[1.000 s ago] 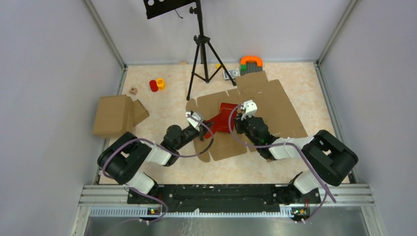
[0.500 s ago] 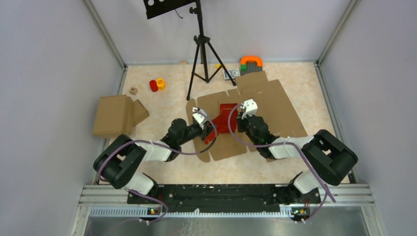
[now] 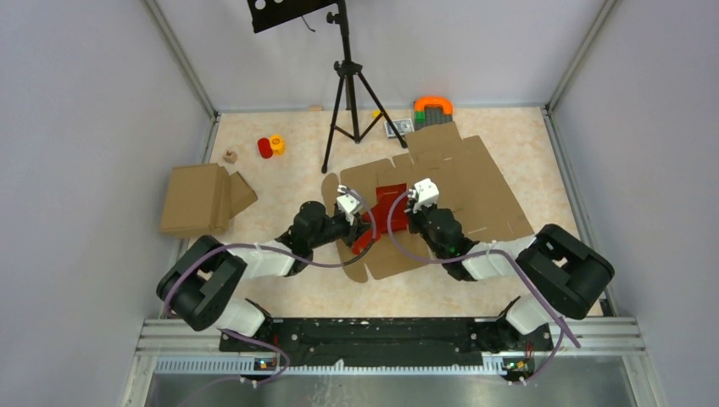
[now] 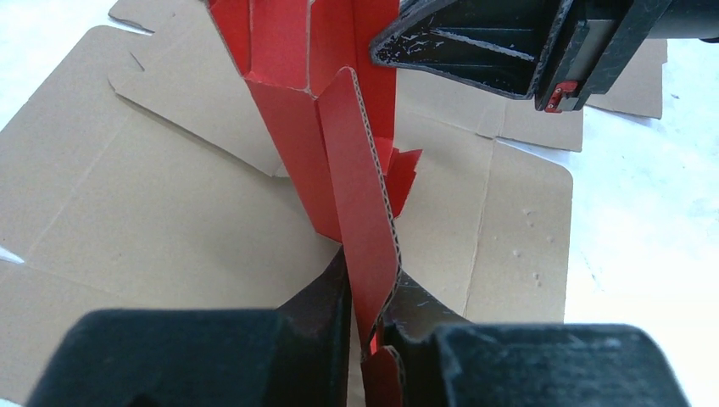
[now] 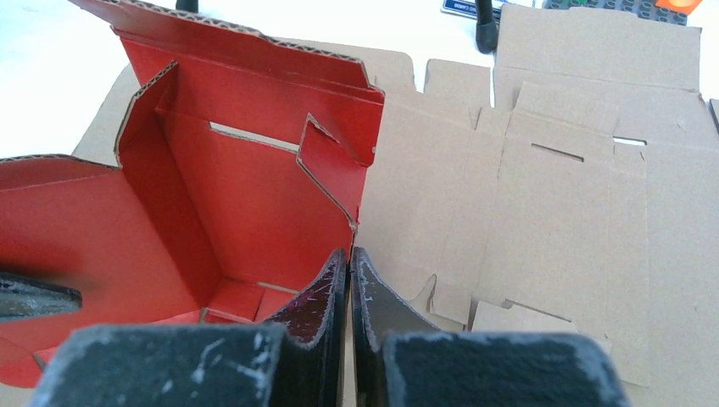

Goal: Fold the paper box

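The paper box [image 3: 387, 197] is bright red card, partly folded, resting on a flat brown cardboard sheet [image 3: 475, 182] at the table's middle. In the right wrist view its walls stand up around a red floor [image 5: 246, 195]. My left gripper [image 3: 366, 224] is at its near left side, shut on a raised red flap [image 4: 360, 212] that stands between its jaws [image 4: 370, 292]. My right gripper [image 3: 407, 209] is at the box's right side. Its jaws [image 5: 349, 259] are closed on the lower edge of the right wall. The right gripper's black fingers [image 4: 509, 51] show at the right of the box in the left wrist view.
A black tripod [image 3: 343, 93] stands just behind the box. A folded brown cardboard box [image 3: 203, 197] lies at the left. A red and a yellow small object [image 3: 270, 146] sit at the back left. An orange and green item [image 3: 432, 106] sits at the back edge.
My left gripper has moved down and slightly back with the red flap. My right gripper has shifted slightly left. The red box looks about as wide from above.
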